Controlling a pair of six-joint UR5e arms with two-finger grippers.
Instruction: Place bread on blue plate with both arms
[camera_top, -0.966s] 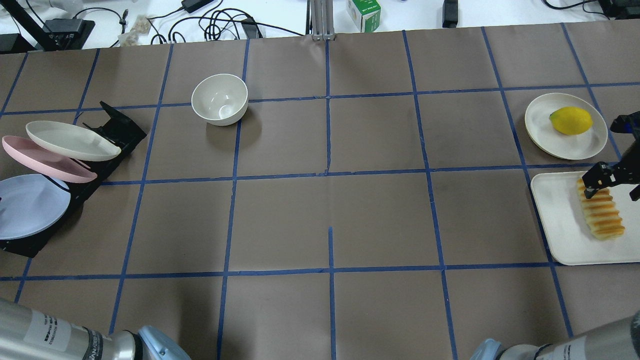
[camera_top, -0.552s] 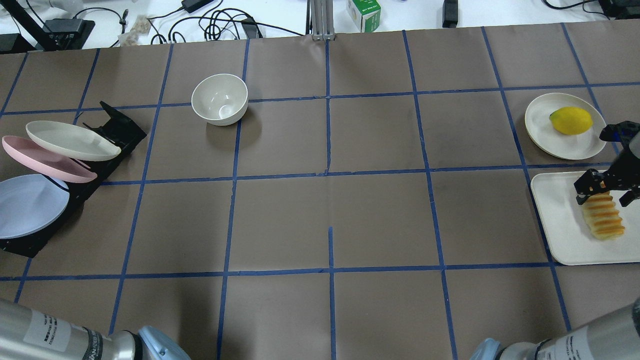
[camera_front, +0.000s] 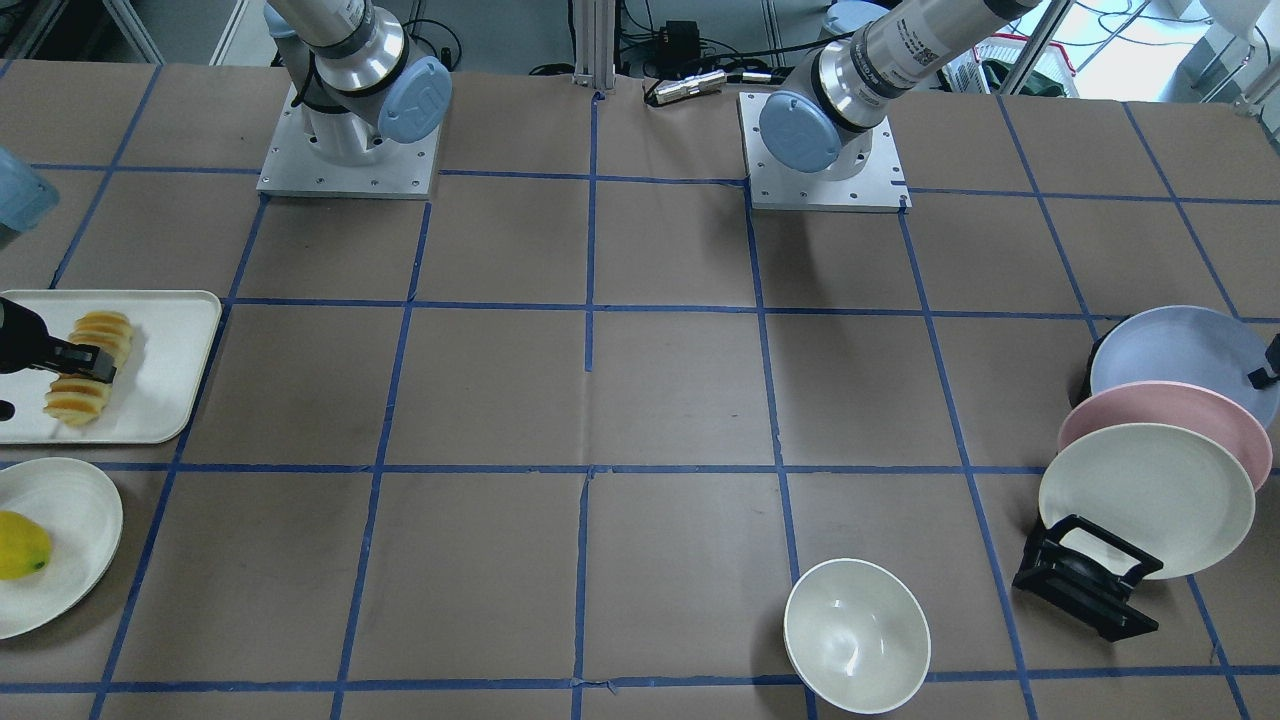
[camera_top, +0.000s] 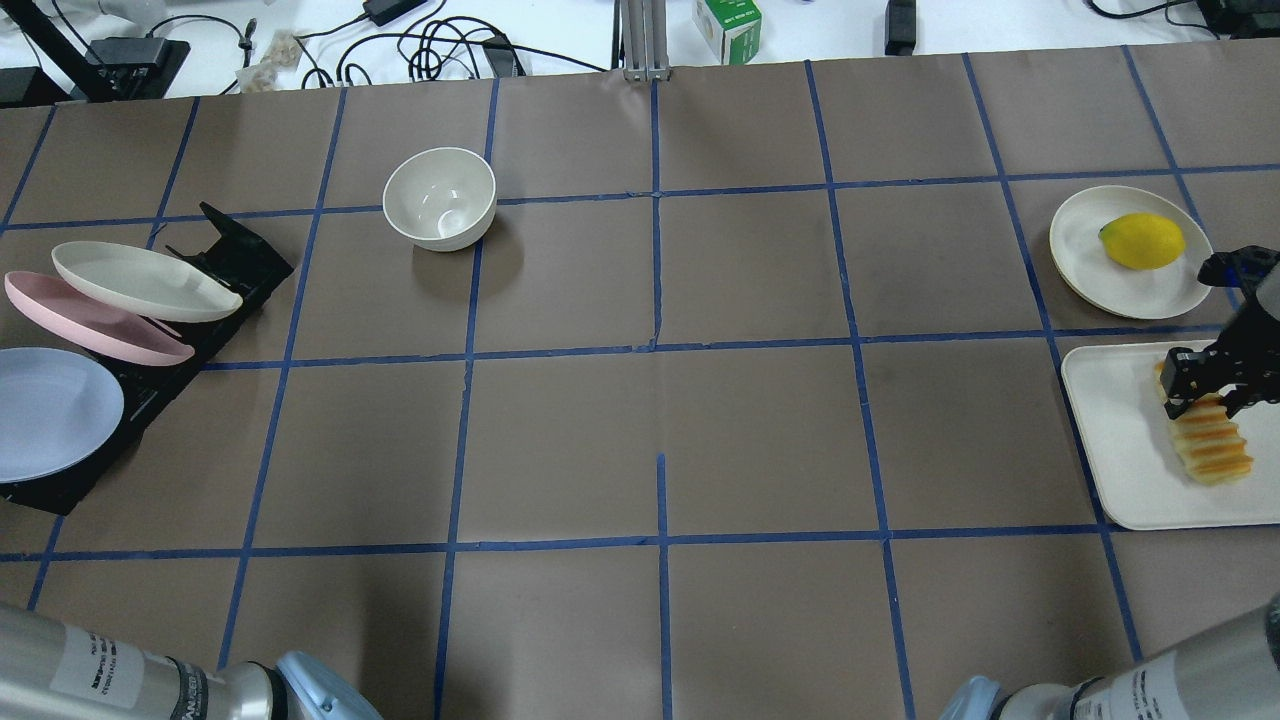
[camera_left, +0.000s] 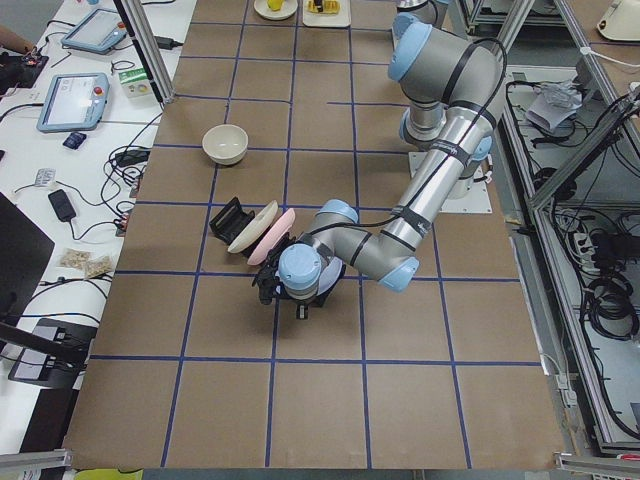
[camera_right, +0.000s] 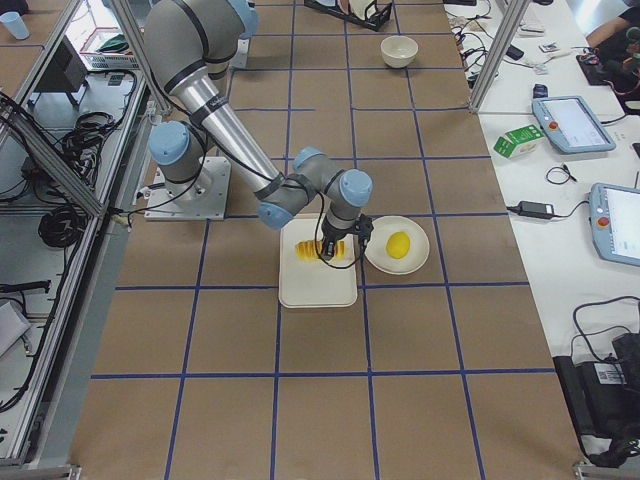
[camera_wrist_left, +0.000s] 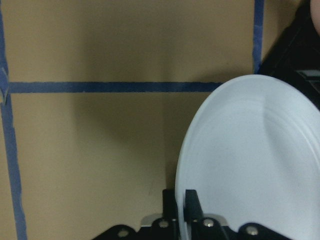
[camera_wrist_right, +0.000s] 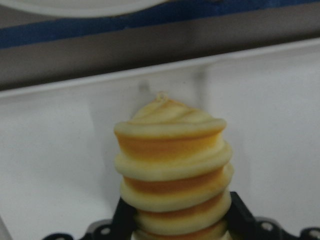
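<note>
The bread (camera_top: 1212, 442), a ridged yellow-orange loaf, lies on a white tray (camera_top: 1120, 440) at the far right. My right gripper (camera_top: 1205, 388) is over its far end. In the right wrist view the bread (camera_wrist_right: 172, 165) fills the space between both black fingers (camera_wrist_right: 122, 220), so the gripper is shut on it. The blue plate (camera_top: 50, 410) leans in the near slot of a black rack (camera_top: 235, 255) at the far left. My left gripper (camera_wrist_left: 180, 202) is shut on the plate's rim (camera_wrist_left: 250, 160). Only its tip (camera_front: 1266, 368) shows in the front view.
A pink plate (camera_top: 90, 320) and a cream plate (camera_top: 140, 280) lean in the same rack. A white bowl (camera_top: 440, 197) stands at the back left of centre. A lemon (camera_top: 1142, 240) lies on a cream plate (camera_top: 1080, 250) just behind the tray.
My right gripper has come down along the bread's far end and closed around it. The blue plate has slid a little to the left in the rack.
</note>
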